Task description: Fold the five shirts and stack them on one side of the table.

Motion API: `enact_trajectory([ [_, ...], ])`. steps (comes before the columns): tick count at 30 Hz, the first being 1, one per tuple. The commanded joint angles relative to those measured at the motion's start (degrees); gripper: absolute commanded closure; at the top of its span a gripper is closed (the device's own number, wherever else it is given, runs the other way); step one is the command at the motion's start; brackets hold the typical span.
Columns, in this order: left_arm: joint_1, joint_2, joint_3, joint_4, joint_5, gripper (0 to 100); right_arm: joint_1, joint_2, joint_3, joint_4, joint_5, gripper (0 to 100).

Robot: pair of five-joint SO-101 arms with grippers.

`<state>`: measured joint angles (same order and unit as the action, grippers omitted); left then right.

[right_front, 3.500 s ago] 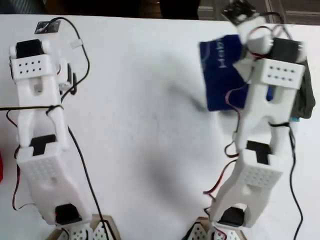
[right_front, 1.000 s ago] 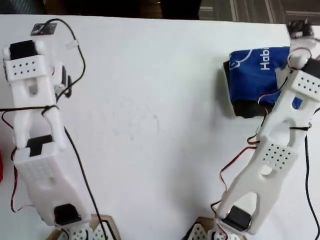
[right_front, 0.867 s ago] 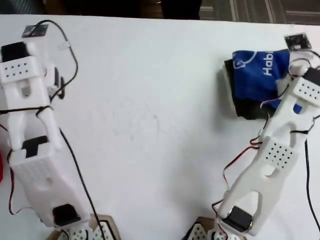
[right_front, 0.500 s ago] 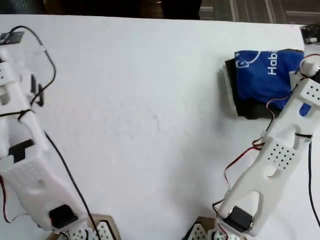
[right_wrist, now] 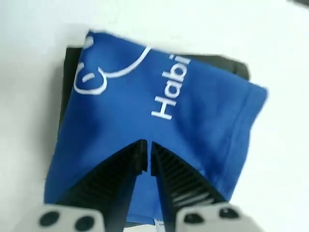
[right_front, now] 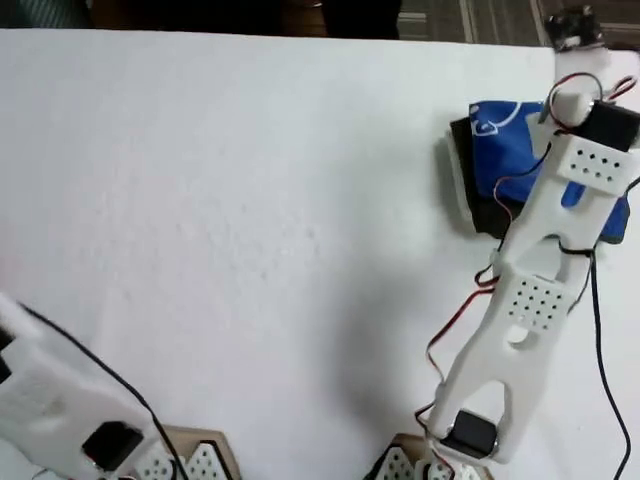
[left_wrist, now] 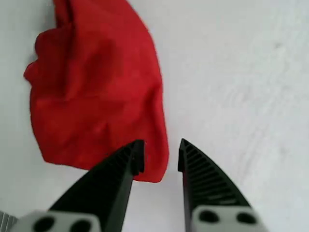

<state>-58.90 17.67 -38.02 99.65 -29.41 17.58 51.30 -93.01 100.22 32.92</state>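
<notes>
Half a second ago the left arm (right_front: 45, 400) stood along the left edge of the table. It has since swung out to the near-left corner. The right arm (right_front: 530, 300) had its far end out past the right edge, and it has come back in over the stack, which has not shifted in that time.

The left gripper (left_wrist: 161, 145) hangs with its black ribbed fingers moderately apart and nothing between them, tips just over the near edge of a crumpled red cloth shirt (left_wrist: 91, 92) lying unfolded on the table. The right gripper (right_wrist: 147, 145) has its fingers drawn to a thin slit, empty, above the folded blue shirt with white print (right_wrist: 159, 111). That blue shirt (right_front: 505, 140) lies on a folded dark shirt (right_front: 490, 215) at the far right of the table, with the dark one showing along its left and near sides.

The white, faintly speckled table (right_front: 250, 200) carries the arms' pale wooden bases (right_front: 200, 458) at its near edge. Beyond its far edge we see a dark floor (right_front: 250, 12).
</notes>
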Motion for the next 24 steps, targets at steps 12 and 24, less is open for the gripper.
enact_trajectory([
  [12,-17.93,15.74,-1.01,-13.27,-8.0,86,-22.2,-54.29,57.32,1.19,-1.76,97.8],
  [24,-23.3,24.62,-1.01,-33.14,-8.09,71,-32.84,-78.81,96.35,1.1,-1.76,97.8],
])
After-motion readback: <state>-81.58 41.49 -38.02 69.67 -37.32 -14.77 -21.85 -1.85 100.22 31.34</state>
